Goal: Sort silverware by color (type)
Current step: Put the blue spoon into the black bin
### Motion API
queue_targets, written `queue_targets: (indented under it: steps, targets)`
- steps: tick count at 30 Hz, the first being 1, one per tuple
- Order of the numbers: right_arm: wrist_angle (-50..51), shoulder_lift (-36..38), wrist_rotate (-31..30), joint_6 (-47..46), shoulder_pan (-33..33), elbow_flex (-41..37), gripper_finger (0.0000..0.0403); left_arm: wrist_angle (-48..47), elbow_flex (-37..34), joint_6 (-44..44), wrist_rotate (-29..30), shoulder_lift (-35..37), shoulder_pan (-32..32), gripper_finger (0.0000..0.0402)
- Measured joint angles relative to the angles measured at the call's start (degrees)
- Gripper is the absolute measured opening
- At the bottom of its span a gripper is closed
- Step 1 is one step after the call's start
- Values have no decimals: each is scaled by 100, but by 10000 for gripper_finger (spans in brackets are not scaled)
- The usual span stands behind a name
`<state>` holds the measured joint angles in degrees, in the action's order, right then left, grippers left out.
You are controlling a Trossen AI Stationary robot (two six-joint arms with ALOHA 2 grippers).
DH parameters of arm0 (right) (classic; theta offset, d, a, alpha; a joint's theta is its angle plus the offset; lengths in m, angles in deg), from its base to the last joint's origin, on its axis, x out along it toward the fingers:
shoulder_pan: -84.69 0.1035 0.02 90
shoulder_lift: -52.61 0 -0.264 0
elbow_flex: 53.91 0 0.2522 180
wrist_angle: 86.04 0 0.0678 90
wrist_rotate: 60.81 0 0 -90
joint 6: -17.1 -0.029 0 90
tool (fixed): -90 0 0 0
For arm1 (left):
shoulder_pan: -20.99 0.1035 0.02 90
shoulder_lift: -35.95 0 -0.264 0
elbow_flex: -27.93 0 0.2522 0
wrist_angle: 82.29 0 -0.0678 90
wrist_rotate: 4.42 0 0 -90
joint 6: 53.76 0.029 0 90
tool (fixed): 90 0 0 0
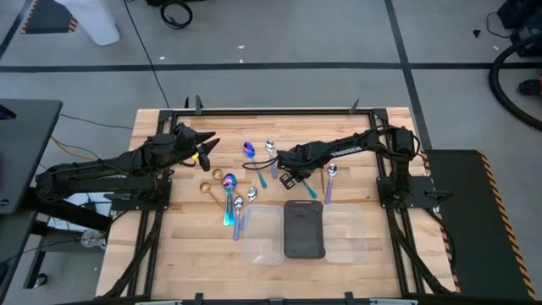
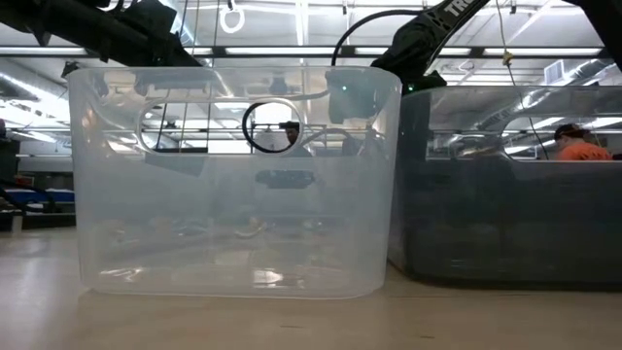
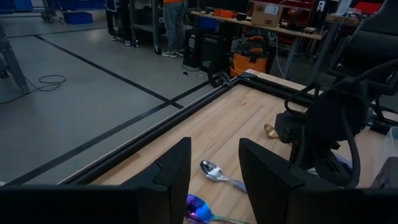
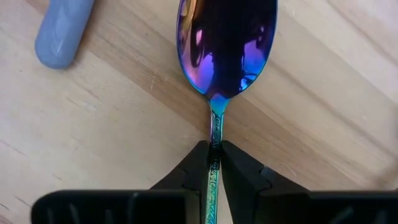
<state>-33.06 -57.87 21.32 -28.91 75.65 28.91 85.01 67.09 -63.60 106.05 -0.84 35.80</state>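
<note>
You have no spoon sorted yet: three trays (image 1: 303, 254) look empty, spoons (image 1: 233, 203) scattered at trays' 11 o'clock. Right gripper (image 4: 215, 163) jaws clamped on iridescent spoon (image 4: 226, 43) handle; left gripper (image 3: 214, 168) jaws apart, idle.

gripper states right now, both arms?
Left gripper: open, holding nothing, hovering above the wooden table.
Right gripper: shut on the thin handle of the iridescent purple-blue metal spoon, which lies on the table.
</note>
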Motion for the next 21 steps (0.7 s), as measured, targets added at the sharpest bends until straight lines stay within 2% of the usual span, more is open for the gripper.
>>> queue_targets:
  steps: [14, 21]
  targets:
    - [-11, -2, -32, 117, -4, -4, 53, -2, 0, -42, 0, 0, -2, 142]
    - [6, -4, -66, 273, 94, -4, 27, -214, -2, 142, -2, 0, -2, 142]
